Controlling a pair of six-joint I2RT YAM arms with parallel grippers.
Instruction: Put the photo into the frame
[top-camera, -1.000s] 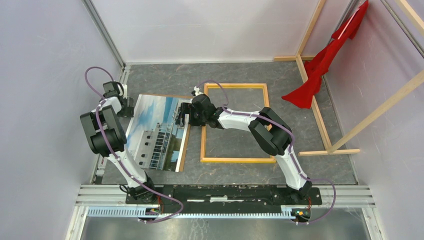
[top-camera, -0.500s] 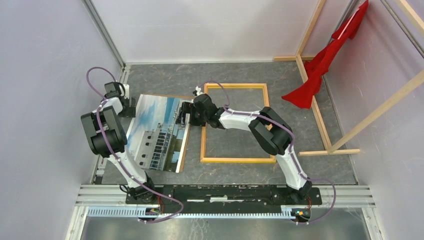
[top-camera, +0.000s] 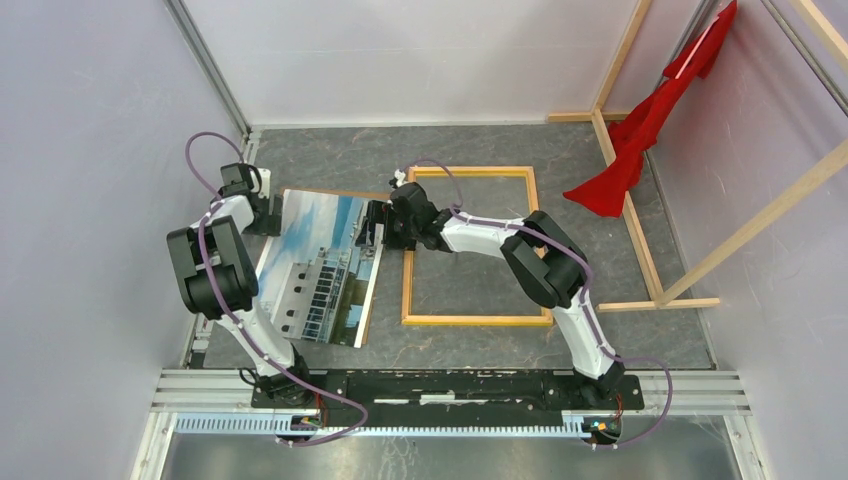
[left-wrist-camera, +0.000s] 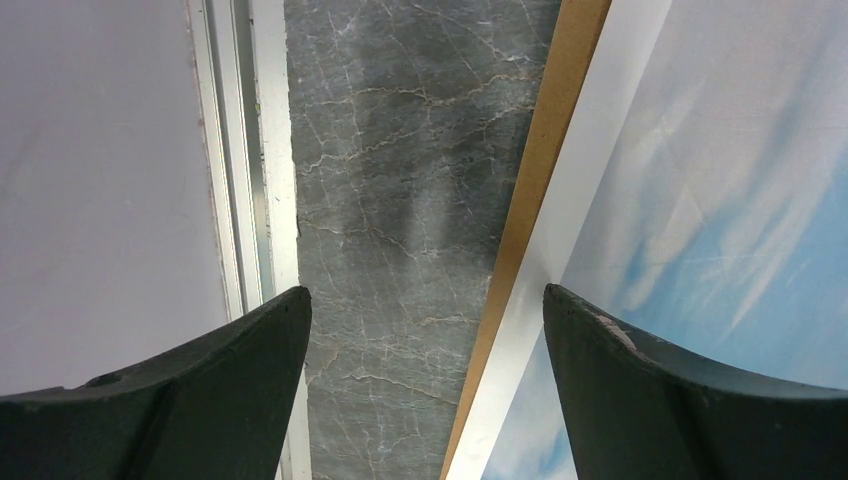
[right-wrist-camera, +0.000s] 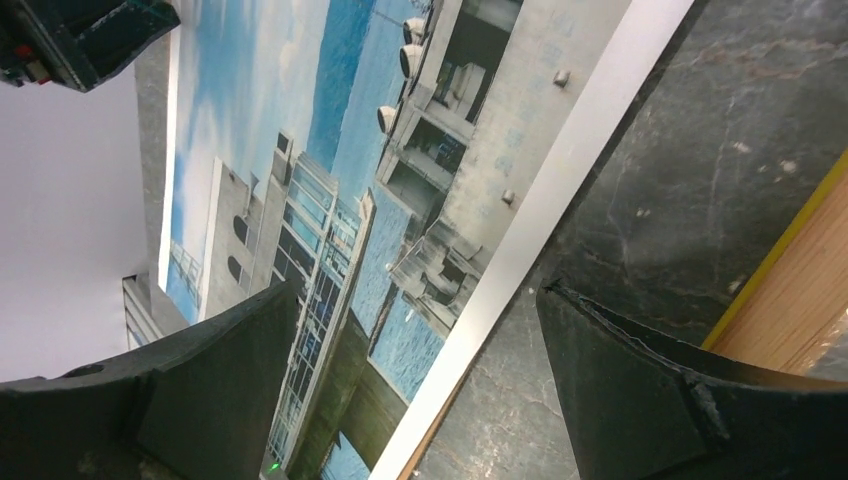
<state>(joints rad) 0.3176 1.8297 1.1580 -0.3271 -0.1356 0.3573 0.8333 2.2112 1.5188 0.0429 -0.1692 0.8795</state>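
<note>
Both wrists have crept along the print over the last second. The left gripper (top-camera: 262, 213) has slid in from the wall side to the left edge of the large glossy photo (top-camera: 320, 265) of a white building against blue sky. The right gripper (top-camera: 373, 224) has eased a little farther up the photo's right edge. The photo lies face up and has shifted slightly to the right, resting on a brown fibreboard backing sheet (left-wrist-camera: 545, 140) on the grey marbled table (top-camera: 320, 150). It sits just beside — not inside — the thin-railed yellow rectangular frame (top-camera: 470, 172), which lies flat to its right.

Each gripper is spread wide and holds nothing. In the wrist views one finger hangs over the print and the other over bare table, so each straddles an edge. That reads as lining up for a two-sided pickup — the grasp is not yet made, and the move into the frame is all ahead. A thin print lying flat will likely be awkward to get a finger under.
</note>
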